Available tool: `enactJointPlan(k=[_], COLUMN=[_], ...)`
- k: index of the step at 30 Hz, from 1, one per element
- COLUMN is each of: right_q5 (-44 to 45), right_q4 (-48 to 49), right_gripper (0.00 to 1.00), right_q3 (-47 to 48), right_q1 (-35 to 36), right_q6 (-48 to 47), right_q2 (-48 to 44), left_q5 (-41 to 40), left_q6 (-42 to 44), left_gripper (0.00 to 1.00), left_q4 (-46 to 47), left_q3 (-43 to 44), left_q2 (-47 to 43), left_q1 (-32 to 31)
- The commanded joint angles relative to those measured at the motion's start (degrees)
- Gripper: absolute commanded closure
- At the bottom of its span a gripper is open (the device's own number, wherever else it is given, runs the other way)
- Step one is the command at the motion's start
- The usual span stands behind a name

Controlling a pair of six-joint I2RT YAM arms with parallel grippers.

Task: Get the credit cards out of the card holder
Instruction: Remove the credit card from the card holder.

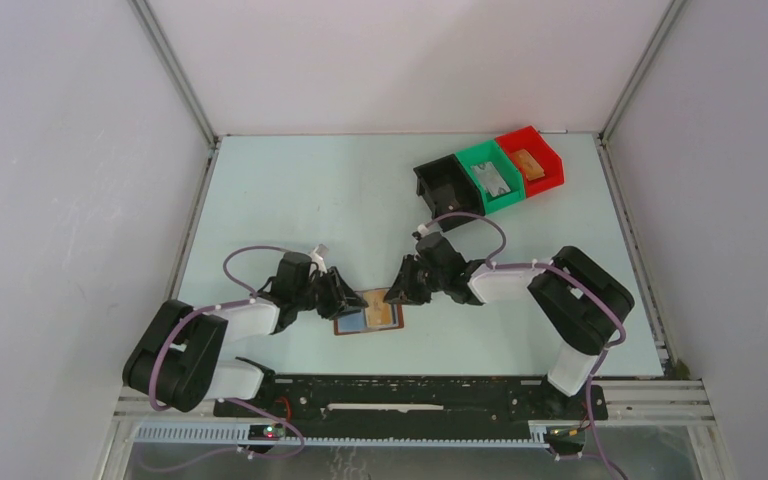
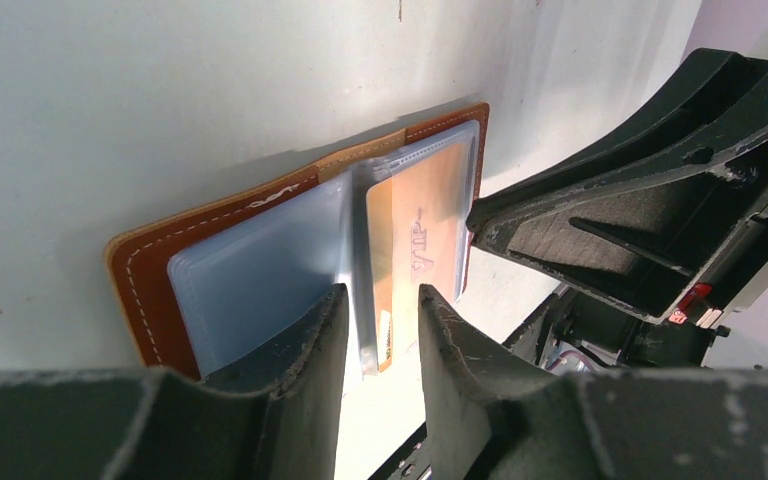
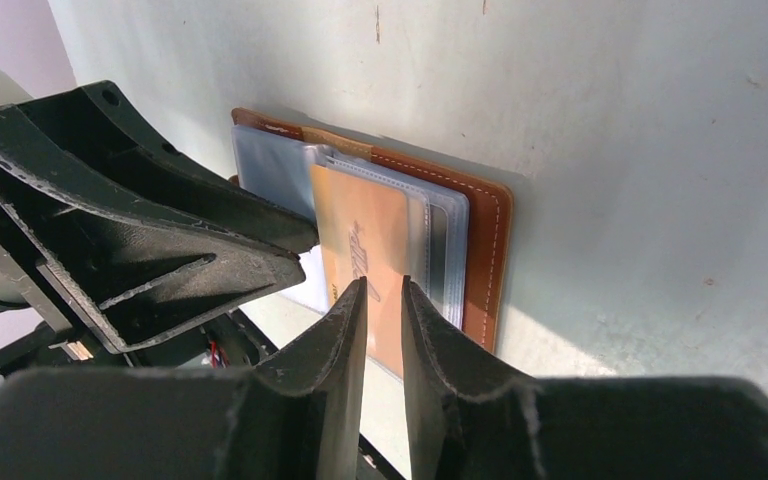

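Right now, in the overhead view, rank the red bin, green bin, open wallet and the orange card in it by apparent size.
1. red bin and green bin: they look alike, so I can't rank one over the other.
2. wallet, somewhat smaller.
3. orange card, smallest, covering only part of the wallet.

"VIP" lettering on tan-orange credit card (image 2: pixel 440 200), sleeved in card holder (image 2: pixel 140 280)
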Motion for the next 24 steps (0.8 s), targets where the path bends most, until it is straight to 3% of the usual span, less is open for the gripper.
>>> enactJointPlan(k=[1, 11, 24], right_q5=[-0.3, -0.1, 3.5], right_q4=[0.4, 0.0, -2.1], right_gripper=[0.73, 0.73, 0.73], right_q3=[2.6, 2.7, 1.2], right_q1=[1.0, 1.4, 0.3], right_q6=[-0.8, -0.7, -1.6], right_q2=[1.5, 3.4, -0.5], left_q5=[0.5, 0.4, 0.4], left_q6=[-0.2, -0.1, -0.1], left_gripper=[0.63, 0.64, 0.65], left_q4=[0.8, 0.8, 0.7], left_q3=[-1.2, -1.3, -1.3], left_q2=[-0.1, -0.2, -0.3], left_q1=[-0.1, -0.1, -0.1])
